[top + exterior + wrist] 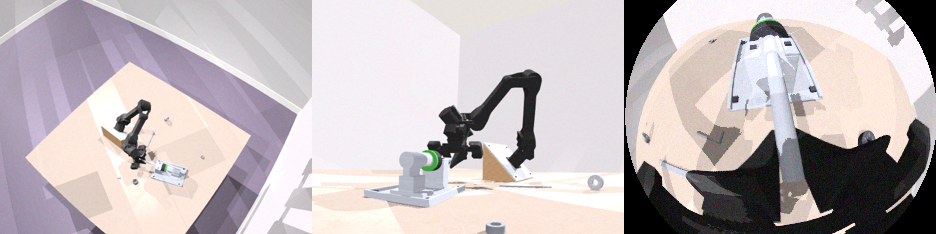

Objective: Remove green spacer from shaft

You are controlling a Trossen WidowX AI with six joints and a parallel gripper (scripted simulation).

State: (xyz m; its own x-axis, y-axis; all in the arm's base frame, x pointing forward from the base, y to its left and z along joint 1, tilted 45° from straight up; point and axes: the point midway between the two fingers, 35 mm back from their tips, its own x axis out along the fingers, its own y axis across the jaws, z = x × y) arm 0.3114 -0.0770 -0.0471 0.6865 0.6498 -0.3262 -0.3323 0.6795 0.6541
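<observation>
My gripper (142, 161) (782, 132) is shut on the free end of the pale shaft (149, 162) (783, 112). The shaft runs through the upright support (441, 177) (770, 49) toward the big housing block (175, 170) (408, 161). The green spacer (165, 168) (434, 161) is up at shaft height, between the housing and a black spacer (163, 167) (439, 161) (769, 31). The black spacer is beside the support. The green spacer shows only as a thin rim in the wrist view. Whether the shaft end is inside the housing is hidden.
The fixture stands on a baseplate (154, 176) (397, 198). Loose rings (135, 181) (166, 118) (202, 156) lie around it. A thin rod (150, 139) (526, 186) and a small bent piece (714, 137) lie near the gripper. The arm's wedge base (112, 138) (498, 167) stands behind.
</observation>
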